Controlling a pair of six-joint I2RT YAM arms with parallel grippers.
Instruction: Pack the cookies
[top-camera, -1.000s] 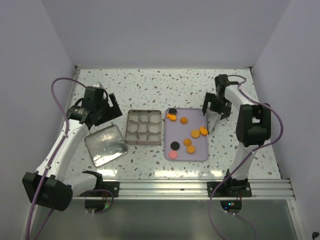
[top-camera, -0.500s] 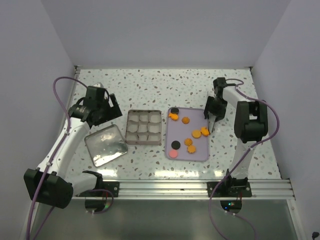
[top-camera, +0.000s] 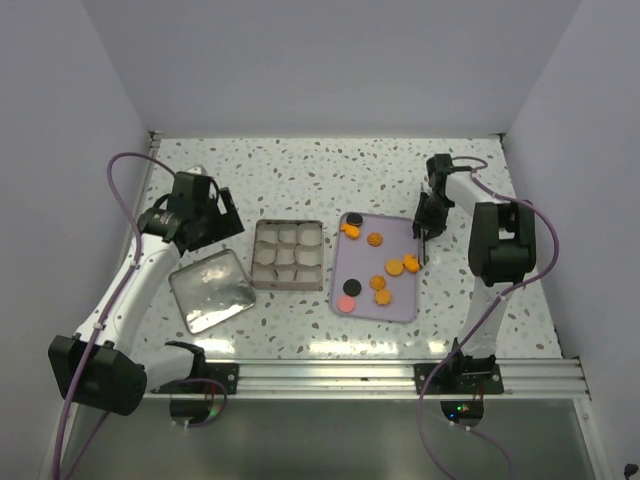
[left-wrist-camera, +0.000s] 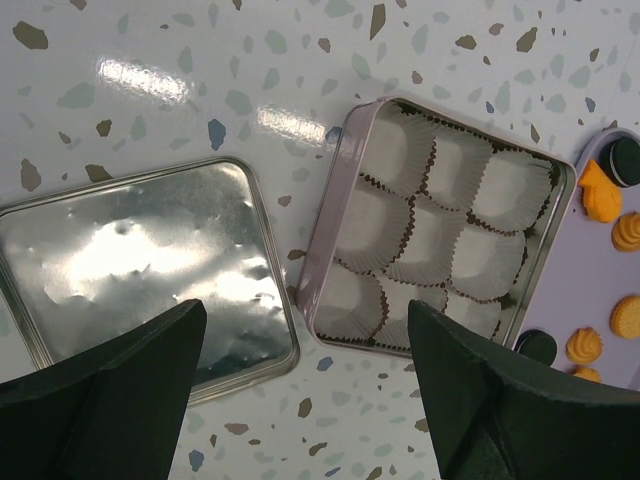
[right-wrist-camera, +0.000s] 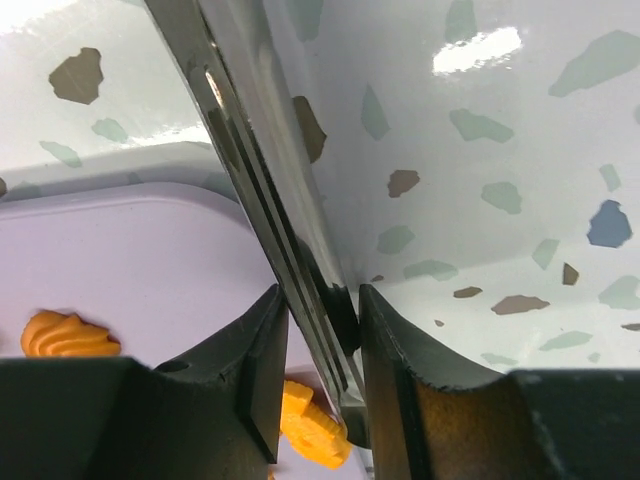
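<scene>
The cookies (top-camera: 378, 283), mostly orange with two black (top-camera: 352, 288) and one pink (top-camera: 346, 303), lie loose on a lavender tray (top-camera: 365, 262). My right gripper (top-camera: 424, 232) is shut on a pair of metal tongs by the tray's right rim (right-wrist-camera: 250, 190). An orange cookie (right-wrist-camera: 315, 425) lies just under the inner finger and another (right-wrist-camera: 60, 335) further in. My left gripper (top-camera: 214, 226) hangs open above the table between a square tin (left-wrist-camera: 332, 225) lined with white paper cups and its lid (left-wrist-camera: 140, 260). Orange cookies (left-wrist-camera: 600, 195) show at the right edge of the left wrist view.
The tin (top-camera: 256, 256) sits just left of the tray and its silver lid (top-camera: 210, 290) lies further left near the front. White walls close in the speckled table on three sides. A metal rail (top-camera: 400, 375) runs along the near edge.
My right gripper has come down and closed from wide open onto the metal tongs by the tray's right rim. The tray has shifted slightly and the cookies slid a little. The left arm has barely moved.
</scene>
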